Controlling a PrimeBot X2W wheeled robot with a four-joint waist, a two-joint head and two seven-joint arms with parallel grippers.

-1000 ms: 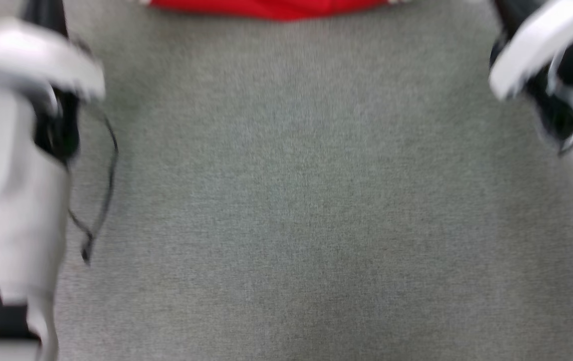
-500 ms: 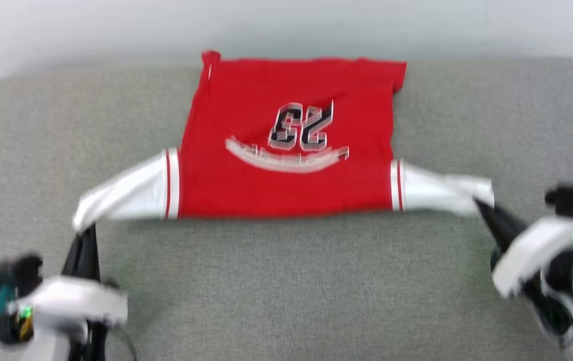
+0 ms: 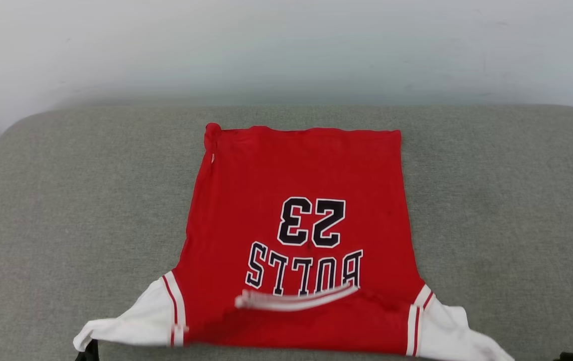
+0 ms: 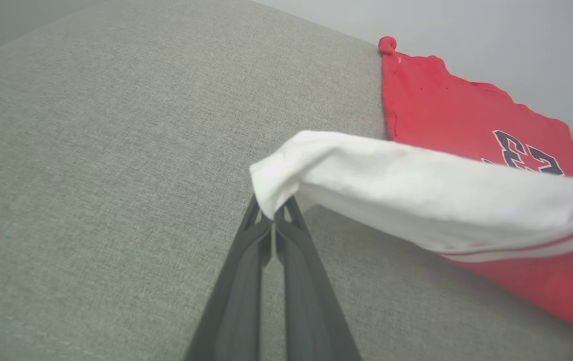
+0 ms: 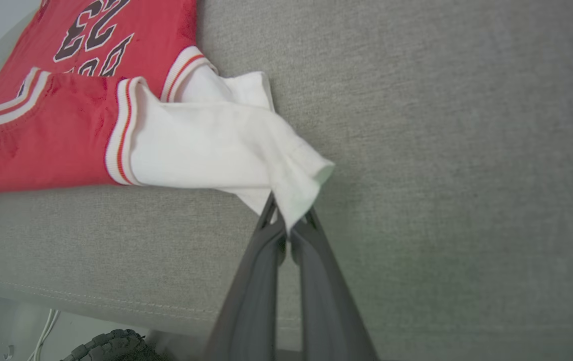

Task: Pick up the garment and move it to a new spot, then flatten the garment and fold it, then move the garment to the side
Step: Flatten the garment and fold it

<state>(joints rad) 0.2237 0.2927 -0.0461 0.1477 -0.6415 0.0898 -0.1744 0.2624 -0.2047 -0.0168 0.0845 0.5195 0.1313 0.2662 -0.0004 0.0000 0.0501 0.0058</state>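
Quick status from my end: the red jersey-style T-shirt (image 3: 296,175) with white sleeves is lying on the wide grey fabric cushion (image 3: 65,200), print side up. Its hem is toward the pale wall (image 3: 286,50) and its collar end is nearest the robot, so the black "BULLS 23" print (image 3: 306,245) reads upside down in the head view. The left gripper (image 4: 272,220) is pinched fully shut on the cuff of the left white sleeve (image 4: 416,190). The right gripper (image 5: 286,225) is clamped shut the same way on the tip of the right white sleeve (image 5: 216,145). Both sleeves are lifted a bit off the cushion, and the shoulder edge rides up with them. The body looks pretty flat, apart from a little rolled-up bit at the far left hem corner (image 3: 212,131) and some bunching around the striped collar trim (image 3: 291,299). So I'd say the pick-up and relocating part is basically done and I'm mid-flatten. What's left: lay the sleeves and shoulders down smooth, do the actual folds, then shift the folded shirt off to the side. None of the folding has started as far as I can tell.
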